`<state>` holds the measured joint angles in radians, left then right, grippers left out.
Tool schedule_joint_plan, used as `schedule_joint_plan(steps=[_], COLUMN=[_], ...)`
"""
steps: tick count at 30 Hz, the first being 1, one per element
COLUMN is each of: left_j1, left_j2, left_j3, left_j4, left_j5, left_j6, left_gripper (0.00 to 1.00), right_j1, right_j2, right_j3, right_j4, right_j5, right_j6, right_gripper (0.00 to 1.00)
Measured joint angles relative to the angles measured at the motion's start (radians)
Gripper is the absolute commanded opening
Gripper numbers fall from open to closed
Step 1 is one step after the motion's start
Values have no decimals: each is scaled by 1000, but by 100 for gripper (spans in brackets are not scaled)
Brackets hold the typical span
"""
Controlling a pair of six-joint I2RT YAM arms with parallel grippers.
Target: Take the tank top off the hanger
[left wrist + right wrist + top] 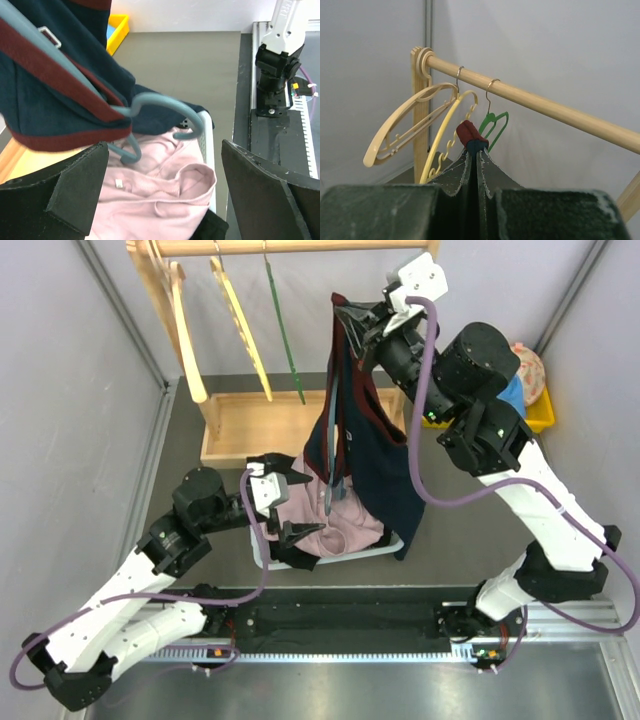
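The navy tank top [375,455] with maroon trim hangs from my right gripper [358,322], which is shut on its strap up near the rack. In the right wrist view a tuft of maroon and navy strap [471,136] pokes out above the closed fingertips. A grey-blue hanger [333,475] is still inside the top, its hook [125,150] hanging down over the basket. My left gripper [290,508] is open just below the hook, over a pink garment [160,195], holding nothing. The hanger arm [160,100] curves out from under the top's hem [60,137].
The pink garment lies in a white basket [207,135]. A wooden rack rail [545,107] carries a beige hanger [405,125], a yellow hanger [445,130] and a green hanger [495,125]. The rack's wooden base [260,425] stands behind the basket. A yellow bin [535,410] sits at far right.
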<state>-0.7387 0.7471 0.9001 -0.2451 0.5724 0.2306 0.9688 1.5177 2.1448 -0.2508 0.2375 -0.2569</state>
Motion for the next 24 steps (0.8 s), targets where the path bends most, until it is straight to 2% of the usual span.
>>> schedule_joint_plan(steps=[15,22,24], left_j1=[-1,-1,-1], left_j2=[-25,-26,-18], left_j3=[-7,-32,-41], left_j4=[-25,-13,0], left_j5=[-35,-67,-84], left_j6=[-48,-52,-45], left_gripper=[99,99,92], right_j1=[11,13,18], right_j2=[93,75,60], right_j3=[84,39,14], right_j4=[-11,-6,-6], right_j5=[57,57,58], right_j6=[-89,-87,-84], right_gripper=[0,0,0])
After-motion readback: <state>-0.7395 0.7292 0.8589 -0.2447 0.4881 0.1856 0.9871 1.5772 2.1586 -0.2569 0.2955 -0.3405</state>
